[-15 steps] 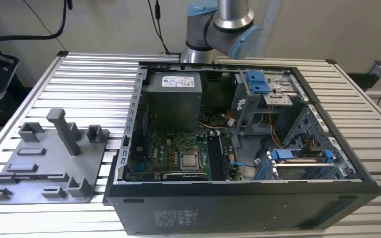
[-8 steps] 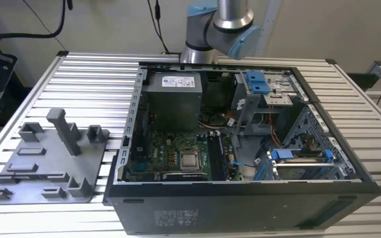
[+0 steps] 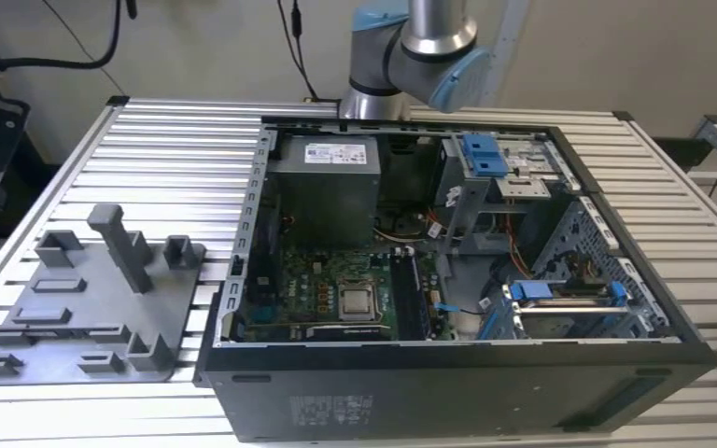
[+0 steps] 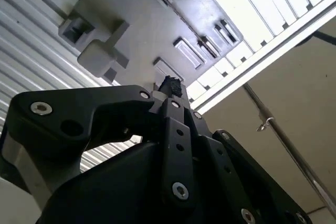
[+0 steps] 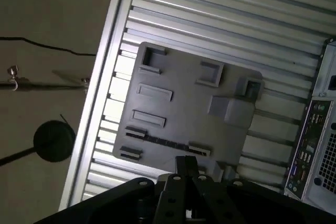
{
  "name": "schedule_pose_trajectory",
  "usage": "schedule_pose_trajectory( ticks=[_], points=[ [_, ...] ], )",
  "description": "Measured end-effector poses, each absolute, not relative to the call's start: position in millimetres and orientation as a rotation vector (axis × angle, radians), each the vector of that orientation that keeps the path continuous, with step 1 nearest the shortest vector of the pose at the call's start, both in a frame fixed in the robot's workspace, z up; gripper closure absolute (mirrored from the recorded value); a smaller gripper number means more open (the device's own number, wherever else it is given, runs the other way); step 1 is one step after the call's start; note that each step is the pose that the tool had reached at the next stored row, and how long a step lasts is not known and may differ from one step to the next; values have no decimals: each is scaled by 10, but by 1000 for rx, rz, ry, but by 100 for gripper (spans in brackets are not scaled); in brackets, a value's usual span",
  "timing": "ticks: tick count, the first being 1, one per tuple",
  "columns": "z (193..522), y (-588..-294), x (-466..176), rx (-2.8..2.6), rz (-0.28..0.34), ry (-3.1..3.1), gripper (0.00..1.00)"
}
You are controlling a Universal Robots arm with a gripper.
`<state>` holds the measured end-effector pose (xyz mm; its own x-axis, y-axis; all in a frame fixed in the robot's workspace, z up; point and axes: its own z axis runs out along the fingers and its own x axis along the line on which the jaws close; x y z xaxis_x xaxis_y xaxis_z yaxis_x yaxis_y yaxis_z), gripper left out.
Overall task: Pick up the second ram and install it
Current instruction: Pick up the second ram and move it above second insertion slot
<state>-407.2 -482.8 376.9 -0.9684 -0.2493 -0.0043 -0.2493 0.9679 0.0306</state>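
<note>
My gripper point(image 5: 186, 161) hangs high above the grey plastic tray point(image 5: 184, 108) on the slatted table. Its fingers look shut together with nothing between them. In the second wrist view the gripper point(image 4: 169, 84) ends in a black pad against the tray point(image 4: 142, 30). A thin dark strip point(image 5: 167, 141) sits along the tray's long slot, just off the fingertips. It may be the second ram on edge, but I cannot tell for sure. In the exterior view the tray point(image 3: 85, 317) lies at the left beside the open computer case point(image 3: 458, 280).
The case's motherboard point(image 3: 333, 294) lies exposed, with a power supply point(image 3: 324, 187) at the back and blue drive brackets point(image 3: 564, 294) on the exterior view's right. The tray has a tall post point(image 3: 122, 247). The case's rear ports point(image 5: 310, 145) face the tray. A stand point(image 5: 52, 141) stands off the table.
</note>
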Motion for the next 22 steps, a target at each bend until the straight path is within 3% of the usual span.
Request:
schedule_pose_trajectory(
  ticks=[22],
  points=[
    [3758,-4824,-4091,-780,41,3033,89]
  ],
)
